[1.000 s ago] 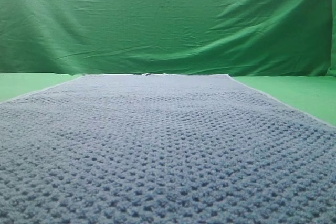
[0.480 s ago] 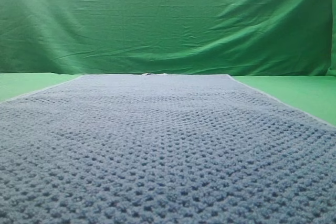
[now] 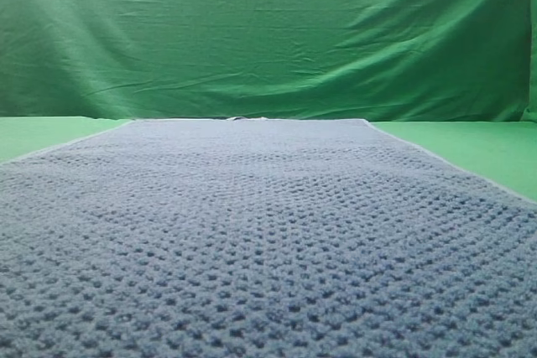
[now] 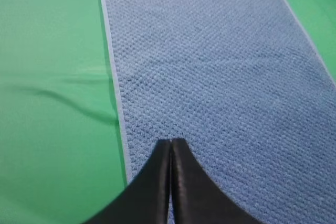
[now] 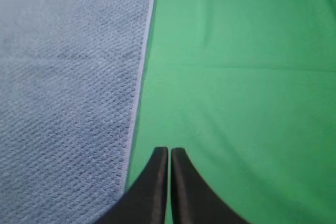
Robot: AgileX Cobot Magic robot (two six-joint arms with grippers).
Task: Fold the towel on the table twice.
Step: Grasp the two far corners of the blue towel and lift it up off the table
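The towel [image 3: 268, 232] is blue-grey with a bumpy waffle weave and a thin pale hem; the surface [image 5: 247, 77] is plain green; both claws are black.

A wrinkled green backdrop cloth [image 3: 268, 35] hung upright along the far edge of the table, filling the whole width of the exterior view. Soft creases ran slantwise across it, deepest toward its right side.

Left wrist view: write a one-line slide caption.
Shut left gripper above the flat towel, near its left hem.
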